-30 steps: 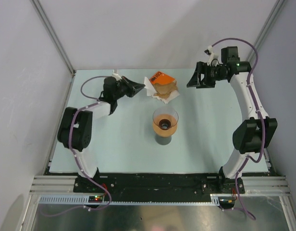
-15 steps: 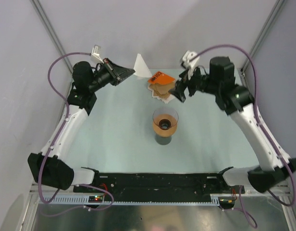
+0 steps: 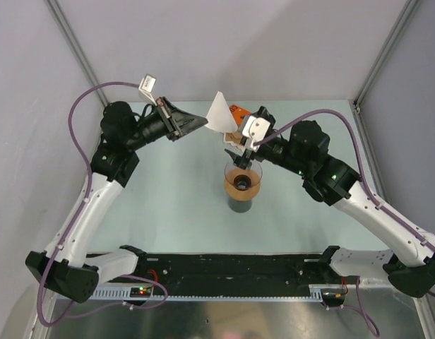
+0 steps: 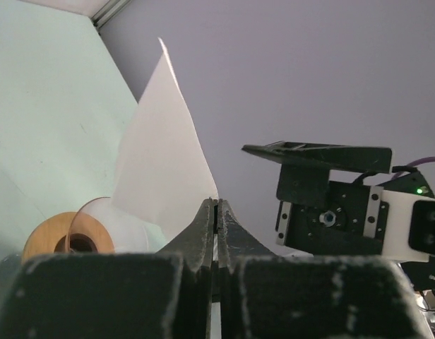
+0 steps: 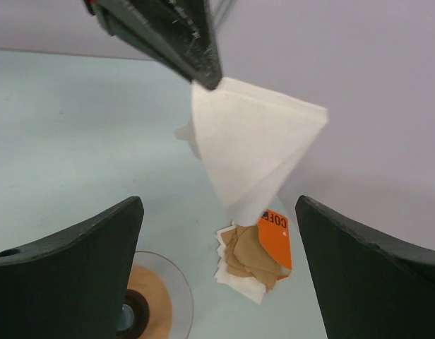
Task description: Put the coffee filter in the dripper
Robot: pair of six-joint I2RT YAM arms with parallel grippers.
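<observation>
Up in the air, the filter [image 3: 221, 113] waits

High over the table [image 3: 168, 205], the left claw [image 3: 204, 124] is pinched tight on one edge of the white filter. The filter hangs up and behind the dripper [image 3: 243, 168], not touching it. The right claw [image 3: 239, 155] is wide apart with nothing in it. It is high over the dripper and faces the filter.

So the job looks about half done: the filter is off the table but not in yet. Next, I think, the filter must come over the dripper's mouth, point down, and go in gently. It is thin and could bend.

On the orange pack [image 5: 276, 236] I can read "COFF". The rest is hidden.
</observation>
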